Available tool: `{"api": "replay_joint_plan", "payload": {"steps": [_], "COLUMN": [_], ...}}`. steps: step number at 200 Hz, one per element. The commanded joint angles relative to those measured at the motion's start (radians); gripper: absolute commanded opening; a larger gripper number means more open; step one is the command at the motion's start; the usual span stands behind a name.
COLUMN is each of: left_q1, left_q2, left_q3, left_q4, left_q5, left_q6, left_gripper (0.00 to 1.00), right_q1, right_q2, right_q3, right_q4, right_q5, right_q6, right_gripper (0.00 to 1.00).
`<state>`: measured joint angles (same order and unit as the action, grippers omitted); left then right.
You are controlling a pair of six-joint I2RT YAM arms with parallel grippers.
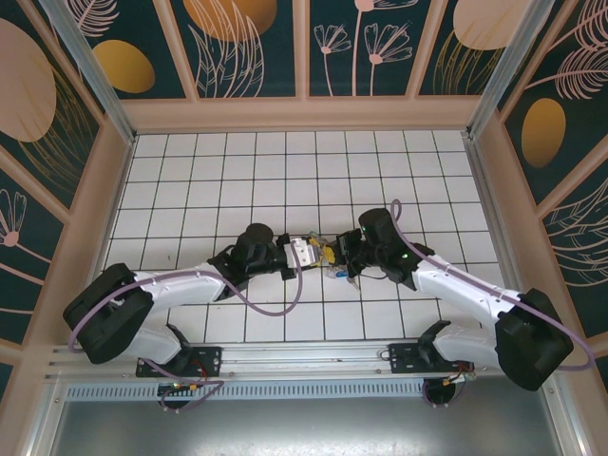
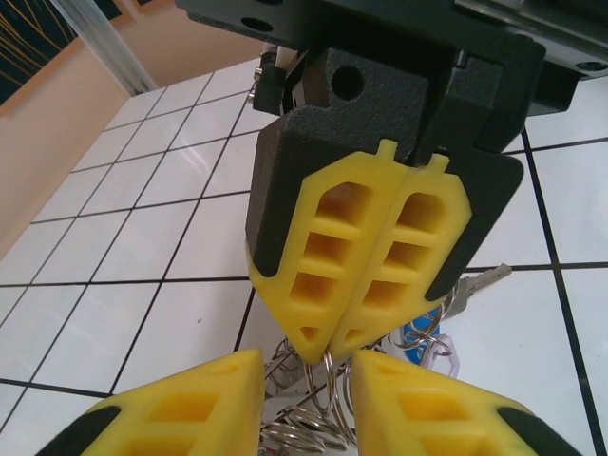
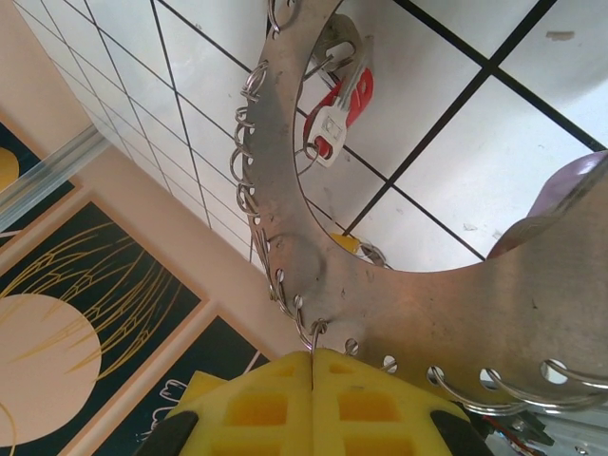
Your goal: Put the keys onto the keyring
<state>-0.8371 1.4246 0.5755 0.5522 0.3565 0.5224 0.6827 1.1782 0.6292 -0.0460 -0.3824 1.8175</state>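
The keyring [image 3: 280,190] is a dull brushed metal band edged with shiny wire loops. One key [image 3: 353,95] has a smooth red plastic head. The worktop [image 2: 114,247] is glossy white tile. The right gripper [image 2: 328,342] has matt yellow plastic jaws in grainy black shells.

Clearance: tiled floor [image 1: 285,171] bare across the far rows and both flanks up to the walls [image 1: 304,112]; centre blocked by left gripper [image 2: 304,370], fingers parted, and right gripper [image 3: 312,361], clamped on the keyring [image 3: 275,142], nose to nose.

White tiled tabletop [image 1: 285,171], dark grout lines.
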Motion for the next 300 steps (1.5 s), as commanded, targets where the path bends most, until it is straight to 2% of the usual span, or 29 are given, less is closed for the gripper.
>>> {"api": "replay_joint_plan", "payload": {"steps": [1, 69, 105, 156, 195, 207, 221, 238, 247, 256, 267, 282, 300], "left_q1": [-0.002, -0.001, -0.001, -0.001, -0.001, 0.000, -0.001, -0.001, 0.000, -0.001, -0.001, -0.002, 0.000], "left_q2": [0.017, 0.023, 0.064, 0.099, 0.102, 0.096, 0.085, 0.065, 0.053, 0.039, 0.018, -0.014, -0.050], "left_q3": [0.027, 0.034, 0.055, 0.067, 0.070, 0.069, 0.064, 0.048, 0.038, 0.033, 0.035, 0.034, 0.035], "left_q4": [-0.023, -0.063, -0.033, 0.029, 0.015, 0.010, 0.005, 0.023, 0.043, 0.052, 0.038, 0.027, 0.018], "left_q5": [-0.016, -0.038, -0.085, -0.119, -0.149, -0.171, -0.188, -0.190, -0.186, -0.185, -0.182, -0.162, -0.139], "left_q6": [-0.008, -0.020, -0.047, -0.075, -0.064, -0.059, -0.057, -0.054, -0.055, -0.053, -0.052, -0.036, -0.019], "left_gripper": [0.30, 0.31, 0.28, 0.20, 0.00, 0.00, 0.00, 0.00, 0.00, 0.00, 0.00, 0.00, 0.00], "right_q1": [0.007, 0.006, 0.008, 0.008, 0.005, -0.002, -0.005, -0.036, -0.072, -0.124, -0.185, -0.247, -0.264], "right_q2": [0.014, 0.019, 0.005, 0.010, -0.004, -0.022, -0.071, -0.131, -0.159, -0.178, -0.186, -0.188, -0.187], "right_q3": [0.030, 0.035, 0.032, 0.027, 0.014, 0.004, -0.003, -0.016, -0.035, -0.048, -0.041, -0.013, 0.068], "right_q4": [0.050, 0.088, 0.089, 0.101, 0.087, 0.047, -0.014, -0.073, -0.050, -0.036, -0.089, -0.131, -0.168], "right_q5": [0.006, 0.021, 0.030, 0.011, 0.007, -0.003, 0.042, 0.052, 0.019, -0.039, -0.087, -0.119, -0.106], "right_q6": [0.020, 0.042, 0.047, 0.051, 0.048, 0.023, -0.062, -0.168, -0.230, -0.304, -0.390, -0.595, -0.973], "right_gripper": [0.00, 0.00, 0.00, 0.00, 0.00, 0.00, 0.01, 0.23, 0.39, 0.46, 0.49, 0.48, 0.46]}}
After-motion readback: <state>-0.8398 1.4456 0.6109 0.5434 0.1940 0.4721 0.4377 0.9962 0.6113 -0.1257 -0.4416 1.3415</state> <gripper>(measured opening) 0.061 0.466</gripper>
